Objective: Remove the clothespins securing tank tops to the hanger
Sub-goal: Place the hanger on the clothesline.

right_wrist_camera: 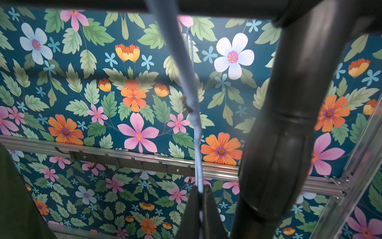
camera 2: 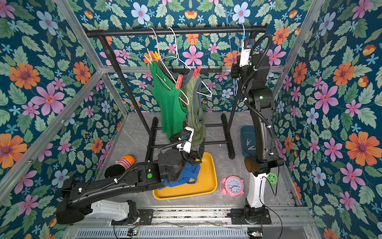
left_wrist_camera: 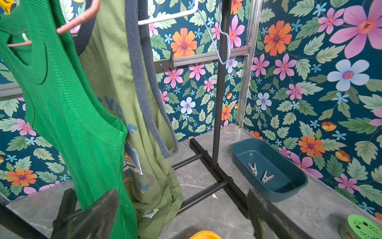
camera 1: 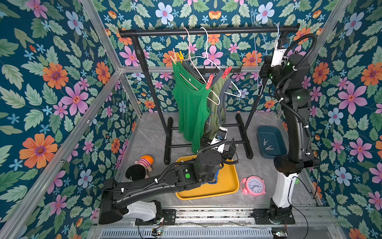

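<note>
Top view: right arm (camera 1: 297, 128) upright (reaching high)

A staged robot test cell dressed as a laundry corner is shown. The space is boxed in by bare aluminium framing (camera 1: 103, 35), onto which flat panels printed with one repeating floral pattern (camera 1: 51, 82) are fixed. A grey marble-look counter (camera 1: 148, 140) forms the base of the booth. Along its front edge a metal rail (camera 1: 217, 215) is bolted, and on it the left arm (camera 1: 148, 186) and right arm (camera 1: 297, 128) are mounted, with cables left exposed. Household props are set out: a black clothes rack (camera 1: 227, 30) hung with tank tops (camera 1: 190, 107) and a blue hanger (right_wrist_camera: 195, 124), a yellow tray (camera 1: 229, 186), a pink alarm clock (camera 1: 255, 186) and a stuffed toy (camera 1: 142, 163).
</note>
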You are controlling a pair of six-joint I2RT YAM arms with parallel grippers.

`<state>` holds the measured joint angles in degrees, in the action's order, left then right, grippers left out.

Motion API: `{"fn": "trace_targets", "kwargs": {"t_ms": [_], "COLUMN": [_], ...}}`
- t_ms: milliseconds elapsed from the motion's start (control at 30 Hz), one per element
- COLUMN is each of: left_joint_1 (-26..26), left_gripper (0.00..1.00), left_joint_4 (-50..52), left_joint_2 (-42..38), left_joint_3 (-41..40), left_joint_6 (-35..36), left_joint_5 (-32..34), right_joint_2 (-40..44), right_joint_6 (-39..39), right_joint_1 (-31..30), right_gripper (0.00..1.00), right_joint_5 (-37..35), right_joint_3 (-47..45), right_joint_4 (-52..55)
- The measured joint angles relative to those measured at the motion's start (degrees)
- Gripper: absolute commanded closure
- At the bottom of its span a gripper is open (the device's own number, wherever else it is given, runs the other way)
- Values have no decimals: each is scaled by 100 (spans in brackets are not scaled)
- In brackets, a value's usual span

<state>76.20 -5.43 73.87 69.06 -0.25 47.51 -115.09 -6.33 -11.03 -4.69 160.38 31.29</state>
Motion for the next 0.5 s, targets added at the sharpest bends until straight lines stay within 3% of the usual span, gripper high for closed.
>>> {"fn": "trace_targets", "kwargs": {"t_ms": [500], "left_joint_1": [-229], "left_gripper": [1], "left_joint_4": [142], "left_joint_2": [33], "left_joint_3": [20], "left_joint_6": [17], "left_joint_5": [-256], "right_joint_2": [-273], "right_joint_6": [87], "right_joint_1": [162], "right_gripper": [100], "right_joint_5": [66], "right_joint_3": [42], "right_joint_4": [-188]}}
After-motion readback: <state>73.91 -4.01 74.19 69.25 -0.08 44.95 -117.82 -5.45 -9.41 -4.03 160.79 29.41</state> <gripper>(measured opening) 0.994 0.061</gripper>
